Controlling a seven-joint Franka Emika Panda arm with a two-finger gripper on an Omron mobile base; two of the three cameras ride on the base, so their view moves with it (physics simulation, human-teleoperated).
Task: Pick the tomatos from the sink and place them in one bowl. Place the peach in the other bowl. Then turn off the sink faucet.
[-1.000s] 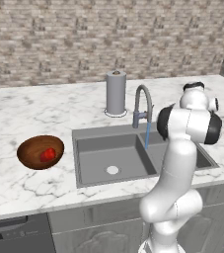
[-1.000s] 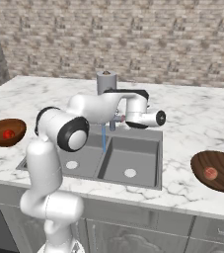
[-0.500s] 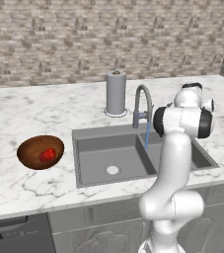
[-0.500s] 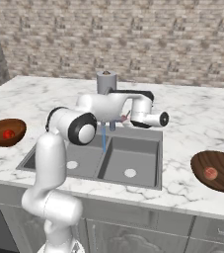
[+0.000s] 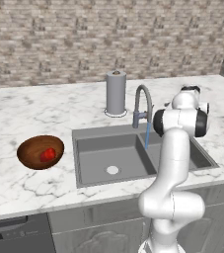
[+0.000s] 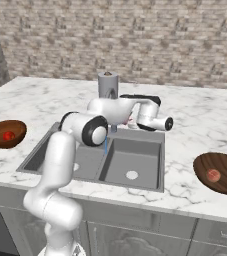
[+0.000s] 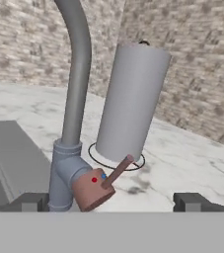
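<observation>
Reddish-brown lever (image 7: 114, 174) on the base of the sink faucet (image 7: 76, 89) is what the coming move turns on. In the hand view it sits just ahead of the gripper (image 7: 111, 203), between the two finger tips and slightly left of their midline, apart from both. Its short stick runs up and to the right from a rounded knob, so its long axis lies on a slant across the gap rather than along it.

Going left to right from the gripper: the sink basin edge, then the faucet's grey stem rising straight ahead, then the lever, then the grey upright cylinder (image 7: 131, 104) standing farther back on the marble counter (image 7: 192, 163).

The fingers stand spread wide with nothing between them. Water runs from the spout in the left base view, so I judge the faucet is not yet off.

The arm rises from the base, bends at the elbow, and reaches forward nearly level, the hand pointing at the faucet's foot.

Behind the gripper to its left, one bowl (image 6: 5, 134) holds red fruit; to its right, the other bowl (image 6: 220, 172) holds the peach (image 6: 214, 175).
</observation>
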